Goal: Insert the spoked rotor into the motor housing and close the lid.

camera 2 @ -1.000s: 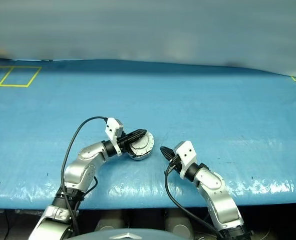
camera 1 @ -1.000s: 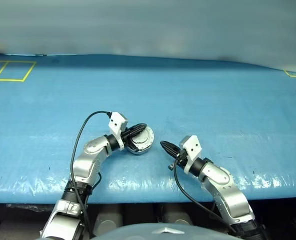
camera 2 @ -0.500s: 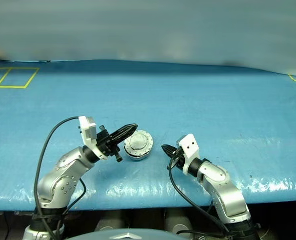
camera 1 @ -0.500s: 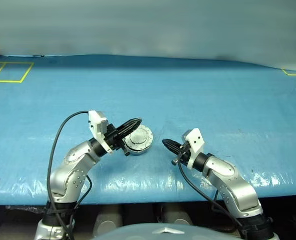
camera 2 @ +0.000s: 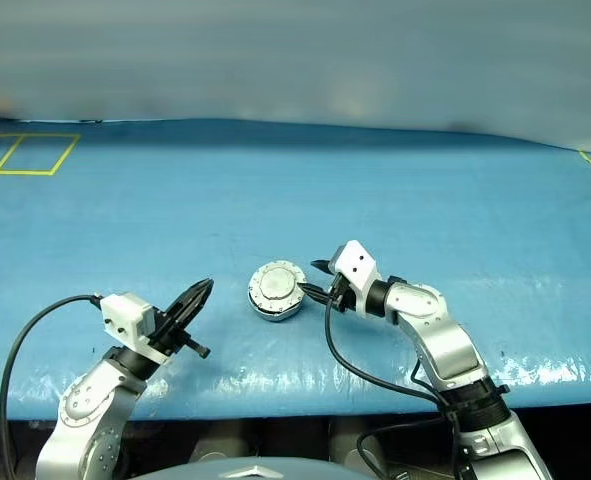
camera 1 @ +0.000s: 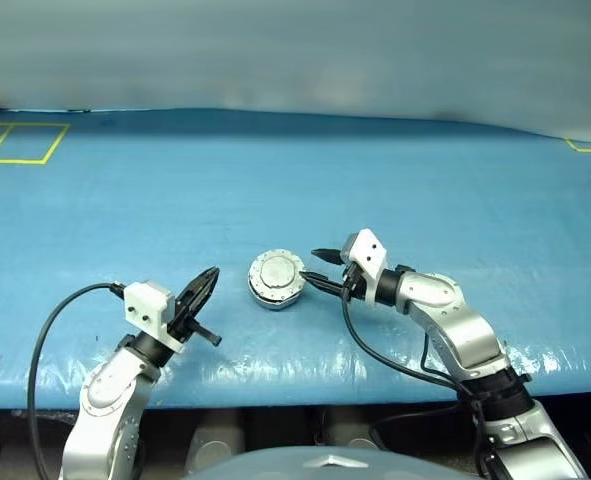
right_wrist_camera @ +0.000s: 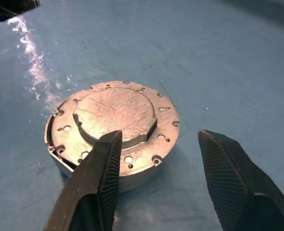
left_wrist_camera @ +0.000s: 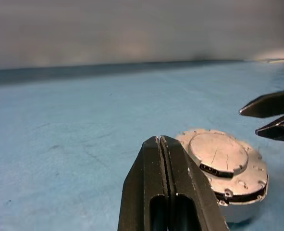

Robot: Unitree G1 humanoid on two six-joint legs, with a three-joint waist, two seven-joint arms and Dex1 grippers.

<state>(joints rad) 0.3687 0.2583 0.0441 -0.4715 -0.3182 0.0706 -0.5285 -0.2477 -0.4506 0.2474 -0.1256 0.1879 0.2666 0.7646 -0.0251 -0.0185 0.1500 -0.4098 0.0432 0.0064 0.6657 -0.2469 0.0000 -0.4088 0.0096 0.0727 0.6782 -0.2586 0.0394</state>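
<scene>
one round grey motor housing (camera 1: 276,279) sits on the blue table cover (camera 1: 395,180), close to the near edge, with its lid (right_wrist_camera: 115,111) down on top, plain face and raised circle upward; no copper windings or spoked wheel can be seen, which suggests the rotor is already shut inside, though that cannot be checked from outside; the lid does not look seated level all round, so the closing step seems not quite done; the right gripper (camera 1: 313,268) lies just beside the housing on its right, pointing at it, jaws apart and empty; from its wrist camera one finger (right_wrist_camera: 96,178) overlaps the near rim while the other stands off to the side, so it is probably lined up to press or steady the lid, or has just let go; whether a tip actually touches the metal cannot be told; the left gripper (camera 1: 207,281) sits apart from the housing on the left, jaws pressed together on nothing, aimed towards it but clear of it, likely kept out of the way so the right one has room
</scene>
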